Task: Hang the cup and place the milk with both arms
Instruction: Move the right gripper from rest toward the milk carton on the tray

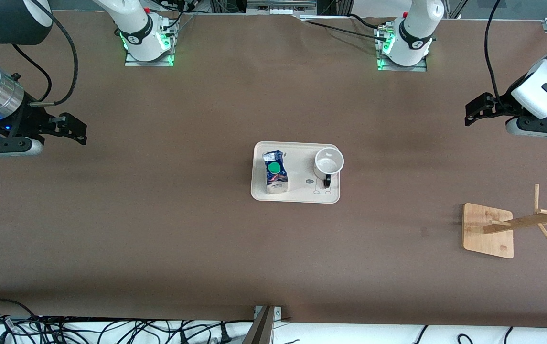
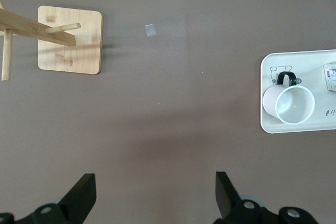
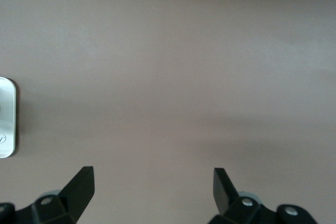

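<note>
While both arms wait at the tabletop's (image 1: 158,229) ends, cup (image 1: 328,161) and milk (image 1: 274,172) stand on the tray (image 1: 297,195).
Left gripper (image 1: 475,111) and right gripper (image 1: 76,128) hang over bare tabletop well apart from the tray, fingers (image 2: 79,195) spread wide, holding nothing. On the tray, the cup is toward the left arm's end, the milk toward the right's; a wooden rack (image 1: 488,231) stands off the tray, nearer the camera.

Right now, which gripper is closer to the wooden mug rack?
Left. The left gripper hangs open over bare table at the rack's end, by the left arm's side. The right gripper, also open, is at the right arm's end, with the tray between.
</note>
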Motion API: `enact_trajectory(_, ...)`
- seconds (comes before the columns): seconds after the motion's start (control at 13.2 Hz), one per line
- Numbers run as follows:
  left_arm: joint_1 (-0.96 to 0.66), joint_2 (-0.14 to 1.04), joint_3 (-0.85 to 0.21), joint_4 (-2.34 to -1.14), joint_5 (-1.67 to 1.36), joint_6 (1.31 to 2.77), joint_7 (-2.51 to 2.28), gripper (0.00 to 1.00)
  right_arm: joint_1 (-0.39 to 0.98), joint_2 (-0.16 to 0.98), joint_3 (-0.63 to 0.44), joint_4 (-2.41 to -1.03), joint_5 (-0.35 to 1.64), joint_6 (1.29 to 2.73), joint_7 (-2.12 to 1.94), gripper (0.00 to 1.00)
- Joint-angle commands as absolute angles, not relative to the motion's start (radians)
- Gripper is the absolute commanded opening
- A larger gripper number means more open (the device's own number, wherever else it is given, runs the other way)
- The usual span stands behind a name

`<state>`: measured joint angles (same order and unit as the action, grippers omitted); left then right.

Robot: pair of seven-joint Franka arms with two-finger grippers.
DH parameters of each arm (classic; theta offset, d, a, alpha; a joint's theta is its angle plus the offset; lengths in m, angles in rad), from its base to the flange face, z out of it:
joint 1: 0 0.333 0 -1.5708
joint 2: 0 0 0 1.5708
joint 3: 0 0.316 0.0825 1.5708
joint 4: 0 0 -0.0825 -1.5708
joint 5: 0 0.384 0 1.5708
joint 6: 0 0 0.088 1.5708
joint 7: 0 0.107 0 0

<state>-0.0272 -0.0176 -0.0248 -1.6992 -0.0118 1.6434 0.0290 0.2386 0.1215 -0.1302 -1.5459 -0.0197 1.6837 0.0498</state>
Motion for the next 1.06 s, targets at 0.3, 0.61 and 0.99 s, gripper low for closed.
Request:
enact_trajectory(0.3,-0.034,-0.005,-0.028,-1.667,0.009,1.624,0.038,1.0,0.244,0.12,-0.129,-1.534,-0.006,1.67,0.058,1.0)
enact_trajectory(0.61,-0.037,-0.005,-0.029,-1.666,0.009,1.624,0.038,1.0,0.241,0.126,-0.13,-1.532,0.041,1.684,0.045,1.0)
enact_trajectory(0.99,-0.037,-0.006,-0.029,-1.664,0.008,1.62,0.04,1.0,0.316,0.252,-0.127,-1.536,0.043,1.655,0.014,1.0)
